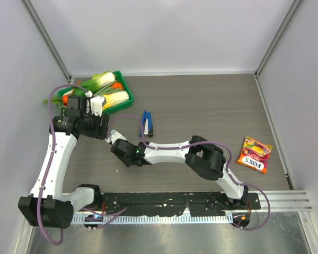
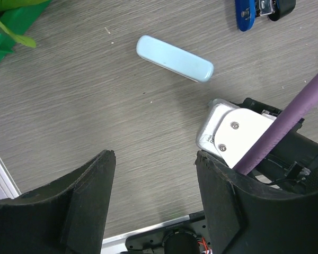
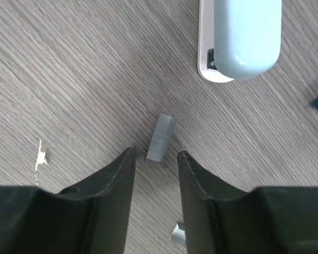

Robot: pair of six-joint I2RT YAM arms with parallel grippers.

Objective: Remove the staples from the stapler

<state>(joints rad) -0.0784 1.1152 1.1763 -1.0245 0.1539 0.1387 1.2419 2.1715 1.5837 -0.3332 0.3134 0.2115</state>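
Note:
The dark-blue stapler (image 1: 147,123) lies on the table, right of both grippers; its end shows at the top edge of the left wrist view (image 2: 246,11). A short grey strip of staples (image 3: 161,137) lies on the table just ahead of my right gripper (image 3: 155,153), whose fingers are open on either side of its near end and not touching it. A second small staple piece (image 3: 179,233) lies lower, beside the right finger. My left gripper (image 2: 155,156) is open and empty above bare table. In the top view the right gripper (image 1: 115,142) sits close below the left gripper (image 1: 102,128).
A pale-blue rounded oblong with a white base (image 3: 244,37) lies just beyond the staple strip, and also shows in the left wrist view (image 2: 175,58). A green basket (image 1: 126,87) of vegetables stands at the back left. A candy packet (image 1: 254,154) lies at the right.

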